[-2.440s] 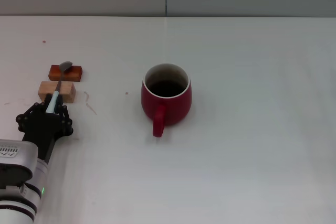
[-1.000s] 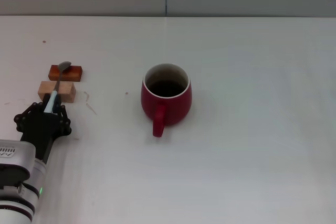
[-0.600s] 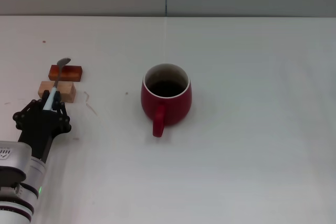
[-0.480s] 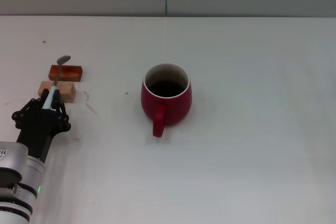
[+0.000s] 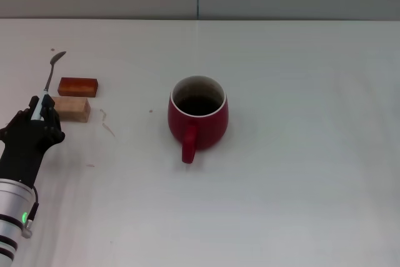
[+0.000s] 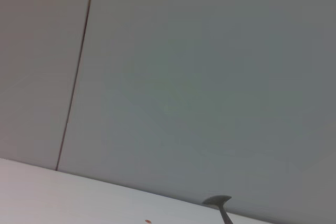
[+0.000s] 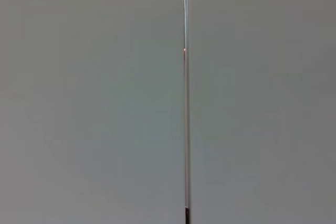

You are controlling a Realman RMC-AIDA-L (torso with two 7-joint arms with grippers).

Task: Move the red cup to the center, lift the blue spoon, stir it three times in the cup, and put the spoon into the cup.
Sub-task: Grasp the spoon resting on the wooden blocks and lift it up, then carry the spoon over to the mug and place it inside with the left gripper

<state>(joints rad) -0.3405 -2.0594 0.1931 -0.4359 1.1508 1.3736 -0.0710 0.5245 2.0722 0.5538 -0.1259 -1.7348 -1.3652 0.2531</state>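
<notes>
The left hand point(image 5: 39, 117) sits at the table's left edge, clenched on the pale-blue handle of the blue spoon point(image 5: 48, 82). The spoon is clear of the table point(image 5: 300, 173), tilted, with its grey bowl pointing up and away from the robot (the bowl tip also shows in the left wrist view point(image 6: 218, 201), against the grey wall point(image 6: 210, 77)). Two wooden blocks lie just right of the hand: an orange-red block point(image 5: 78, 87) farther back and a tan block point(image 5: 70, 108) nearer, close together. The spoon touches neither block.

The red cup point(image 5: 197, 117) stands upright near the middle of the table, well apart from the hand, its handle turned toward the robot and its interior dark.

The right hand is out of sight; its wrist camera shows only the wall.
</notes>
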